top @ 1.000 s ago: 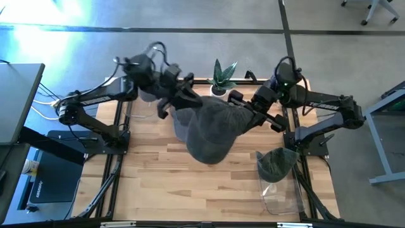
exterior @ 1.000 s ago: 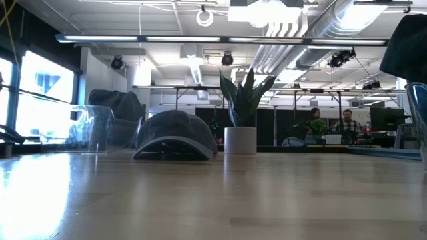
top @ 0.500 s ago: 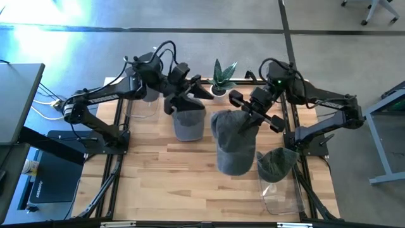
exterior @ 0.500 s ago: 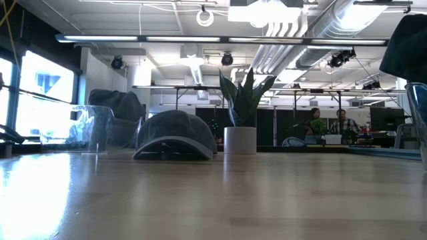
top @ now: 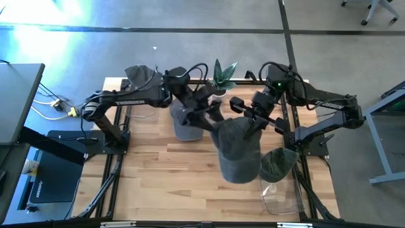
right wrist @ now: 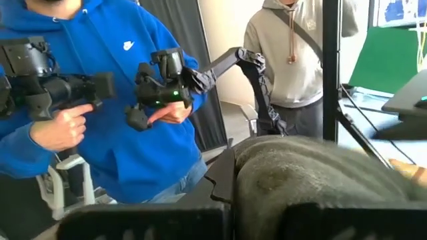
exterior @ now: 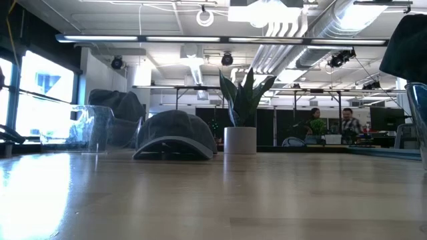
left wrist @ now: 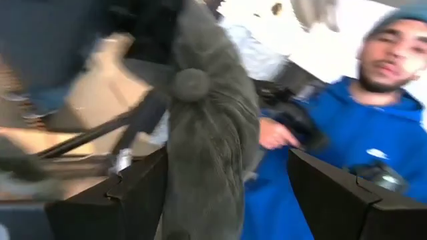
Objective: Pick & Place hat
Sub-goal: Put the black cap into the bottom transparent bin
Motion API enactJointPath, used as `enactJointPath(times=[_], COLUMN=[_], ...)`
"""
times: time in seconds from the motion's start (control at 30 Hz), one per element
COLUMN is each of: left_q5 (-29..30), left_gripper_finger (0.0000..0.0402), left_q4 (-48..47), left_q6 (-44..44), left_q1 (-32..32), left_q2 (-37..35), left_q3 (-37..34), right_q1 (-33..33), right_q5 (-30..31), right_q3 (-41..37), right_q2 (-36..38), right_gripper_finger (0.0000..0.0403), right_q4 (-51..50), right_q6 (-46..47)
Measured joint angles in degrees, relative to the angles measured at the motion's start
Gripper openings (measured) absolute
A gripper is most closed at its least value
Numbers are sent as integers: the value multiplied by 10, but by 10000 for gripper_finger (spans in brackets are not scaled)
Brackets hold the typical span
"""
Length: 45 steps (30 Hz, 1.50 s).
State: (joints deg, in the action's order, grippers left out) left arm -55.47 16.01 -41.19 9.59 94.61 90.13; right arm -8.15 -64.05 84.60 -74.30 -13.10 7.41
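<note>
Your right hand (top: 252, 128) is clenched on the grey hat (top: 239, 152), holding it in the air near the potted plant (top: 219, 77). Since a second ago, that hat has come off the left hand (top: 205, 114), which is now released and has swung in close beside it. The handover doesn't look done, so gripping the hat again with the left hand comes next. A clear bin (top: 278, 190) farther from the plant already holds a dark green hat (top: 277, 164). Another hat (exterior: 175, 135) rests on the surface beside the plant.
</note>
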Motion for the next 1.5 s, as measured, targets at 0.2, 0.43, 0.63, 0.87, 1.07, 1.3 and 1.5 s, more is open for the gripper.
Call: enactJointPath(times=[0.2, 0.43, 0.63, 0.87, 1.07, 1.3, 1.5], left_q5=[-30, -38, -37, -47, -58, -55, -51], left_gripper_finger=[289, 272, 172, 15, 9, 2, 1], left_q4=[84, 81, 83, 82, 114, 151, 126], left_q6=[-52, -39, -36, -36, -30, -11, -12], left_q1=[-14, -30, -37, -36, -36, -36, -36], left_q2=[10, 11, 2, 3, -13, -19, -19], left_q3=[0, 0, 0, 0, -1, 0, 0], right_q1=[-1, -2, -2, -1, 4, 16, 4], right_q5=[-9, -9, 1, 4, -37, -10, 73], right_q3=[0, 0, 0, 0, 0, 0, 0], right_q2=[0, 14, 26, 35, 54, 39, 42], right_gripper_finger=[2, 3, 5, 5, 3, 7, 14], right_q4=[-2, -21, -26, -52, -59, -59, -75], right_q6=[15, 30, 32, 48, 76, 57, 31])
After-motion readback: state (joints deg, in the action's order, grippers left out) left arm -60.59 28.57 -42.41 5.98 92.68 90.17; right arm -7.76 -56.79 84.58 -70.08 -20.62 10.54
